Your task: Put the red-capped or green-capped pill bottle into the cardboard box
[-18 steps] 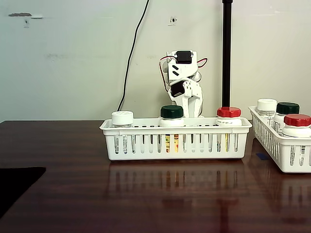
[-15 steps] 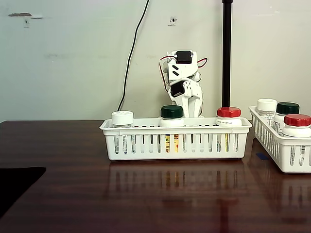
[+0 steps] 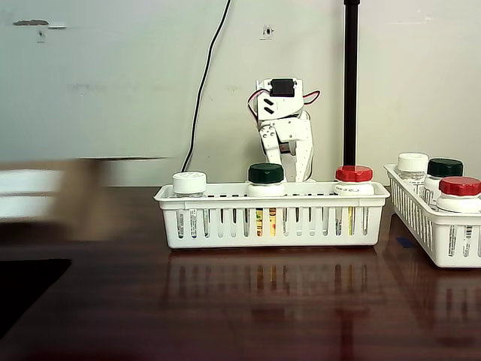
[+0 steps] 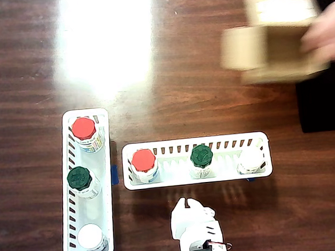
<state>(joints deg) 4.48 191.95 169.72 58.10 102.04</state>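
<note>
The dark wooden table point(image 4: 167, 55) carried two white slotted baskets. In the overhead view, a person's hand point(image 4: 328, 32) held a blurred cardboard box point(image 4: 271, 34) at the upper right. The horizontal basket point(image 4: 197, 178) held a red-capped pill bottle point(image 4: 143, 161), a green-capped pill bottle point(image 4: 201, 157) and a white-capped bottle point(image 4: 251, 159). The vertical basket point(image 4: 68, 228) on the left held red point(image 4: 84, 129), green point(image 4: 79, 178) and white point(image 4: 91, 237) ones. The white arm's fingers point(image 4: 186, 205) hung just behind the horizontal basket; they were closed.
</note>
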